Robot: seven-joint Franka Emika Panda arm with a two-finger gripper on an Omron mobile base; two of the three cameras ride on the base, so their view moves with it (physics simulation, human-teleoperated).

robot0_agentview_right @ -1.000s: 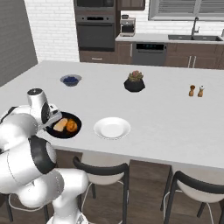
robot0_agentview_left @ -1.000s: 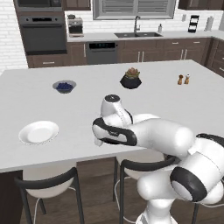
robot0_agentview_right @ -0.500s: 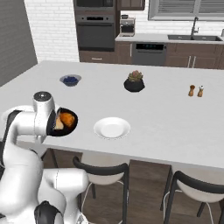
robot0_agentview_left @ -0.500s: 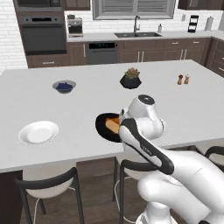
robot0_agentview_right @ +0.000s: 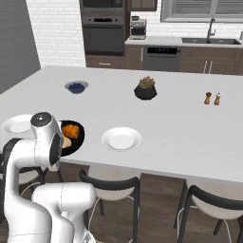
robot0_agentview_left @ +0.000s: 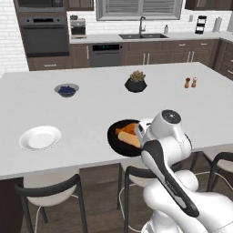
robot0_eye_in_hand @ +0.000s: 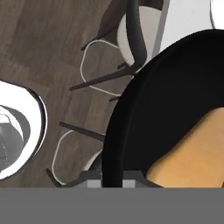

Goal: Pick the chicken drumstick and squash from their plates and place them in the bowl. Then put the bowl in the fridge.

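Gripper (robot0_eye_in_hand: 113,180) pinched on rim of round glossy black bowl (robot0_agentview_left: 119,138), bowl held at near worktop (robot0_agentview_left: 91,104) edge, above stools. Inside bowl: pale tan squash (robot0_agentview_left: 129,137) beside orange-brown chicken drumstick (robot0_agentview_right: 71,130). Two white round plates (robot0_agentview_left: 40,137) on worktop, well apart.

Even, bright (rendered) light; soft shadows.

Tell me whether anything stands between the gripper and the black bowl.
Nothing does. The gripper is already shut on the rim of the black bowl, holding it at the counter edge, over the stools, with the chicken drumstick and squash inside. The fridge is not in view, so that path cannot be judged.
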